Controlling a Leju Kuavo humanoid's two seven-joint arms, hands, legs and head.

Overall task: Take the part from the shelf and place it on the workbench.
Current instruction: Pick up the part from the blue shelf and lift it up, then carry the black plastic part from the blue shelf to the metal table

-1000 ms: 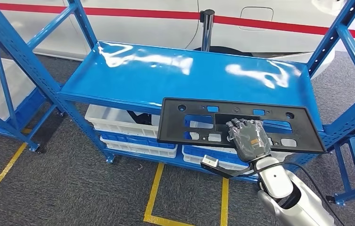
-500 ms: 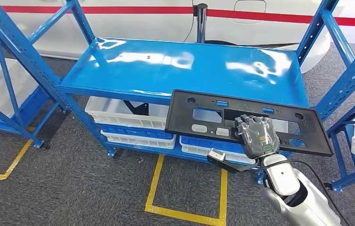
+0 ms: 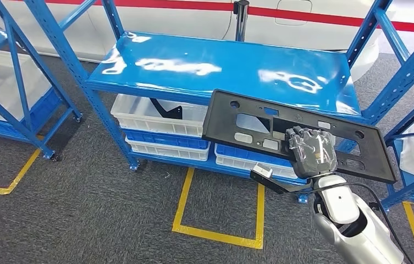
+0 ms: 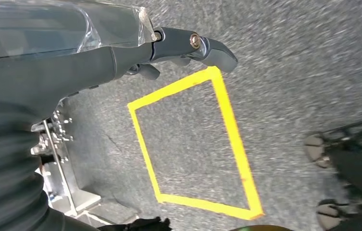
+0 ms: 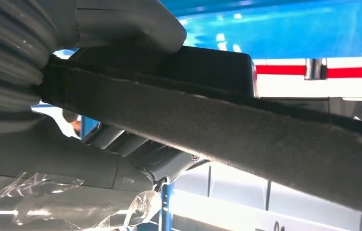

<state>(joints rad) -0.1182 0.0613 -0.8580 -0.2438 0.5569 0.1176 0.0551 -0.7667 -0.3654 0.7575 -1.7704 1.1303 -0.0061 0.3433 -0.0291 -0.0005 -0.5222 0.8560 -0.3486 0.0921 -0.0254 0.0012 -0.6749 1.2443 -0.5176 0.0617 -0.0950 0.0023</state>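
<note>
One hand, the right hand (image 3: 311, 151), is gripping the black panel (image 3: 248, 124) near its middle, fingers (image 3: 302, 135) clamping it, long axis lying crosswise in front of the blue shelf (image 3: 193, 69).

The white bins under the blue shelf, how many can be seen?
3: upper white bin, lower white bin beneath it, third bin to their right, partly hidden behind the black part; more may be hidden.

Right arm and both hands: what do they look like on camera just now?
The right arm has a glossy silver-white shell, with a black cable looping beside it. The right hand is dark grey under clear plastic wrap. The left hand is dark grey too, with a ribbed cover, clear wrap and a metal pin near one fingertip.
</note>
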